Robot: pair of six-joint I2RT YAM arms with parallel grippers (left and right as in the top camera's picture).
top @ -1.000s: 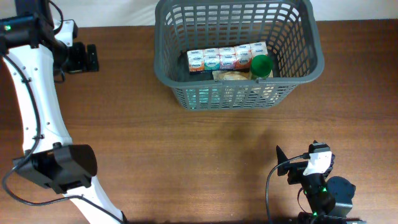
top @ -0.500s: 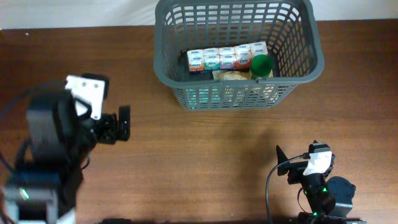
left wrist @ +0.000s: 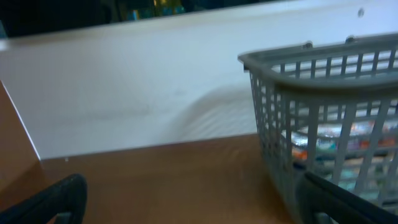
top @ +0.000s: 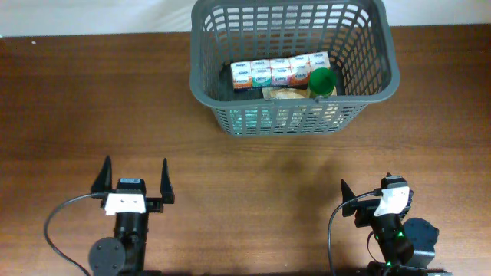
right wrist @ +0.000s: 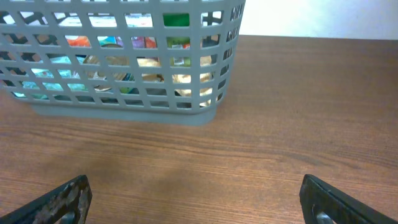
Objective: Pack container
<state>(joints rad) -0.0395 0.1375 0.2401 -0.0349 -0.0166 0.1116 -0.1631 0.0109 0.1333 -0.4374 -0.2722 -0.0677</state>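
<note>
The container, a large dark grey lattice basket (top: 207,73), stands at the back middle of the wooden table. Inside it a row of small white cartons (top: 280,71), a green-lidded jar (top: 322,79) and a pale packet (top: 285,93) show. The basket also shows in the left wrist view (left wrist: 267,118) and in the right wrist view (right wrist: 124,93). My left gripper (top: 132,178) is open and empty near the front left, well short of the basket. My right gripper (top: 367,192) is open and empty near the front right.
Bare brown wooden tabletop (top: 253,184) lies between the grippers and the basket. A white wall (left wrist: 137,87) runs behind the table's far edge. Cables loop from both arm bases at the front edge.
The left arm has swung from the back left, down across the table, and folded to its base at the front left, gripper open. The right arm and the basket have not moved.
</note>
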